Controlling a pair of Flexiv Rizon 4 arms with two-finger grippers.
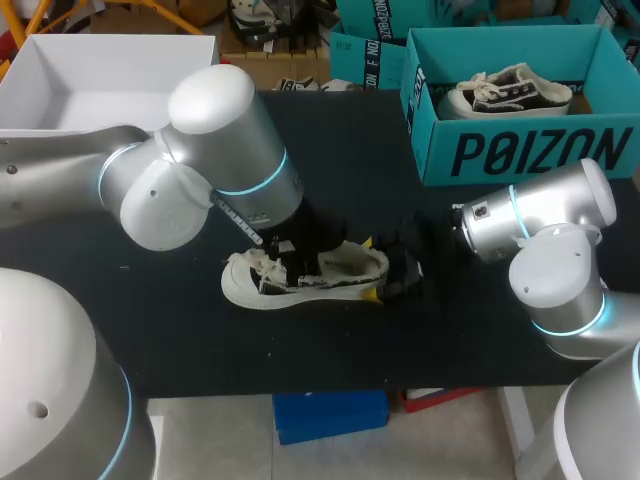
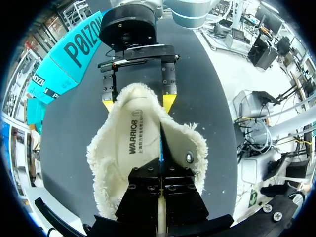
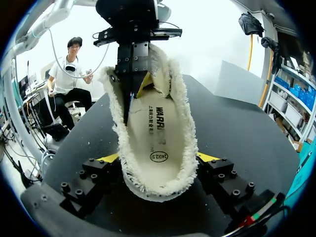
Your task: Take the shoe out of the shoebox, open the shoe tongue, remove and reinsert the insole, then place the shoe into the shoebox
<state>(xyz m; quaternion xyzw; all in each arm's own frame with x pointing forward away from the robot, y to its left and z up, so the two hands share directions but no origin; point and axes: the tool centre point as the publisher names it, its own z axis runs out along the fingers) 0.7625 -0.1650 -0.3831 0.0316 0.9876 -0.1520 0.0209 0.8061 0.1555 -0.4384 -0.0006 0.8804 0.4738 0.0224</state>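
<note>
Head view: the shoe (image 1: pixel 300 283) is out on the table (image 1: pixel 200 340), well apart from the teal shoebox (image 1: pixel 520 150). My left arm (image 1: pixel 220 150) comes down over the shoe's opening, and my right arm (image 1: pixel 530 215) reaches in at the heel.

Left wrist view: the left jaws are pressed together and dip into the opening just beside the insole (image 2: pixel 131 148), which lies flat inside. I cannot tell whether they have nipped its edge.

Right wrist view: the right jaws stand either side of the heel with both tips against it, clamped on the shoe.

I judge this to be the insole step, with the shoe braced and the insole not yet lifted. The next move calls for a sure pinch on the insole's edge. After that comes a peel upward out of the opening while the right side holds the heel firm.
</note>
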